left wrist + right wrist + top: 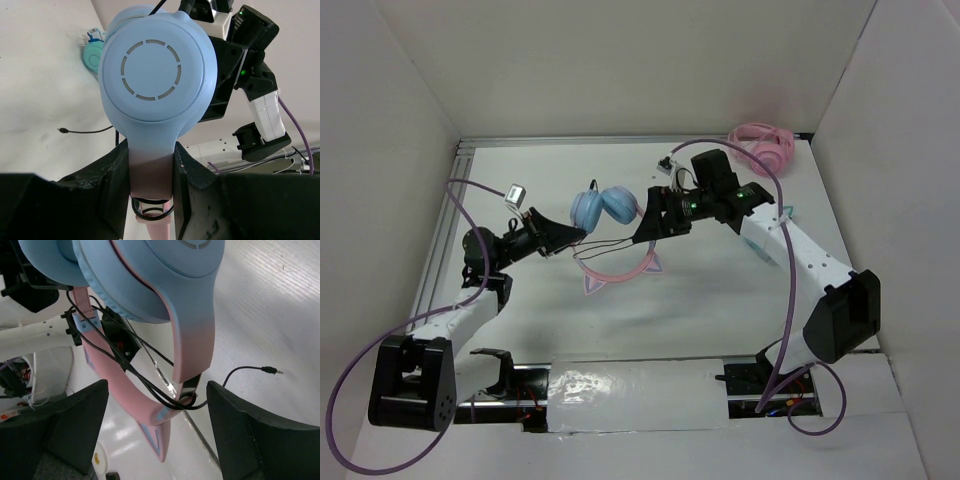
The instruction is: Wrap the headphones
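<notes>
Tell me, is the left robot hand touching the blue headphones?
Touching. The left wrist view shows the left gripper closed on the headphones, pressing the stem below the blue ear cup from both sides with no gap.

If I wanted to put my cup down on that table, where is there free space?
Bare table lies on the near side of the headphones, and along its back edge left of the pink headphones. The middle is crowded: the left gripper and right gripper meet there.

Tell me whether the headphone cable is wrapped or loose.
Partly wrapped: the cable loops around the pink headband, but its plug end trails free.
</notes>
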Controlling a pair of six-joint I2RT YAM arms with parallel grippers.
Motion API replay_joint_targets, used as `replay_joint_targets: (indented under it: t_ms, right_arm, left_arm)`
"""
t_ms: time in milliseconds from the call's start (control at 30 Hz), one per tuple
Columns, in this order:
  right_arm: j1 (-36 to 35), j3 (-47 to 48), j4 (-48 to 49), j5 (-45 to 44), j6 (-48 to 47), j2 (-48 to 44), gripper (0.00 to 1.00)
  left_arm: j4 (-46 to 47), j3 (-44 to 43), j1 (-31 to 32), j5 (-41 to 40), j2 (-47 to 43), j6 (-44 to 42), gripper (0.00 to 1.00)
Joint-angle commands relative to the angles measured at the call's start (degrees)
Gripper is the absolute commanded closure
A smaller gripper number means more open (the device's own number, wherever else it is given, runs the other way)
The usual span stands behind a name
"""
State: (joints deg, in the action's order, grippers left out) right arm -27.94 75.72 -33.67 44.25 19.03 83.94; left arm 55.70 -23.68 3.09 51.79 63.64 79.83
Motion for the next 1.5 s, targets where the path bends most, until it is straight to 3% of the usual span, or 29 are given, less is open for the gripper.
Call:
replay_joint_targets:
  t_ms: [0, 133, 200, 333, 500, 767, 933, 1167, 1267, 1467]
  right_arm:
    - [-1.2, 1.6, -2.4, -5.5, -0.4, 0.2, 0.14]
    - [-1.1, 1.0, -1.2, -11.4, 2.1, -1.8, 0.1]
    - [-1.8, 1.3, -1.7, -19.1, 2.5, -2.8, 0.08]
    - [-2.4, 1.0, -2.8, -22.1, 4.0, -4.5, 0.1]
    - [-2.4, -2.4, -2.4, -17.7, 7.0, -7.2, 0.2]
    - [-3.3, -3.2, -0.7, -7.3, 7.1, -4.8, 0.22]
    - [-3.5, -2.9, 2.7, -6.1, 8.3, -4.6, 0.19]
    - [-4.6, -5.2, 5.1, -7.1, 2.1, -7.4, 0.1]
    - [-4.5, -8.6, 7.5, -11.4, 0.5, -14.7, 0.01]
    - [-4.5, -19.9, 18.4, -29.9, 1.8, -31.2, 0.0]
  left_arm:
    - [7.1, -3.0, 0.1, 0.7, -0.1, 1.1, 1.0]
    - [6.8, -1.6, 0.0, -1.3, -0.1, 3.6, 1.0]
    - [7.6, -1.0, -0.3, -0.9, -0.2, 4.5, 1.0]
    - [8.0, -0.8, -0.5, -1.3, -0.6, 4.1, 1.0]
    - [6.2, -1.0, -0.3, -3.1, -2.6, 2.2, 1.0]
    - [4.4, -1.4, 0.6, -4.9, -5.1, 0.3, 1.0]
    - [4.8, -0.4, 1.6, -5.3, -6.6, -0.4, 1.0]
    - [4.8, 1.2, 0.8, -7.8, -8.0, 5.2, 1.0]
    - [5.3, 1.6, 0.8, -10.4, -7.9, 6.4, 1.0]
    - [6.7, 5.0, 2.5, -18.1, -8.4, 14.0, 1.0]
